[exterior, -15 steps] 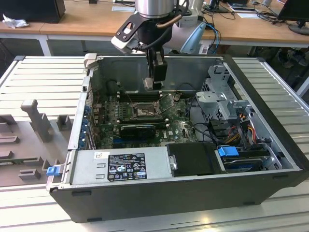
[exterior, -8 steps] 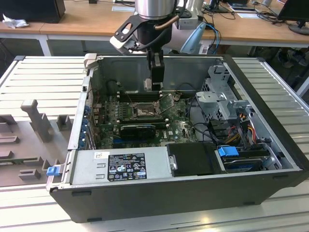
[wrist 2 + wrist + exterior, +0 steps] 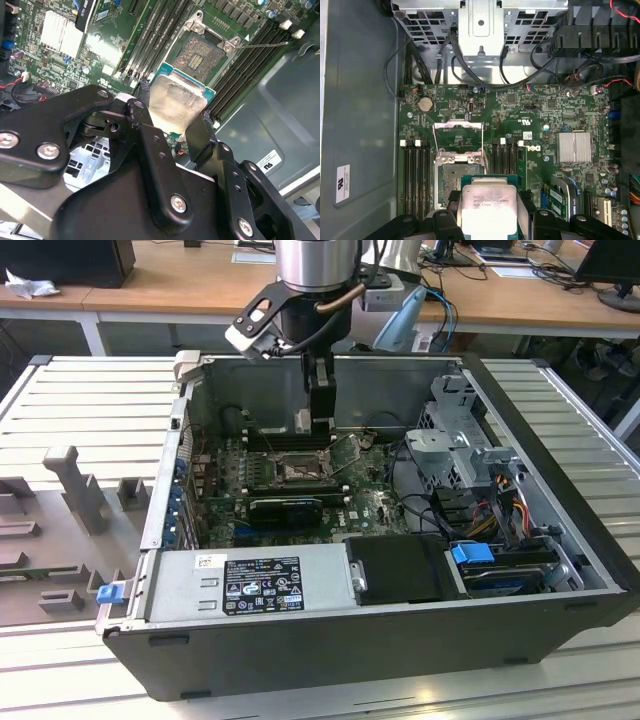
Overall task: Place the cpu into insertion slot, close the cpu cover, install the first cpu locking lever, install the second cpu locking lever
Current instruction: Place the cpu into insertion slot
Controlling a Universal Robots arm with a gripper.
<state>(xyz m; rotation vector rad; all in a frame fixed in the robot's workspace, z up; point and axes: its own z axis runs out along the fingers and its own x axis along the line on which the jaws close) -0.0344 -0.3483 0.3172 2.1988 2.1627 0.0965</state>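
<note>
Placement was in hand: our gripper (image 3: pixel 170 110) pinched the cpu (image 3: pixel 181 94) near the open insertion slot (image 3: pixel 200 57); we judged seating needed square alignment.

The exterior view stands off and high, looking down into the open case (image 3: pixel 400 635), with the arm (image 3: pixel 316 265) entering at 12 o'clock. Both wrist views sit close behind the claw (image 3: pixel 172 112). The first faces straight down on the board (image 3: pixel 540 135), and the second slants across it. Both share the gripped cpu (image 3: pixel 487 207) and the slot (image 3: pixel 200 57).
</note>
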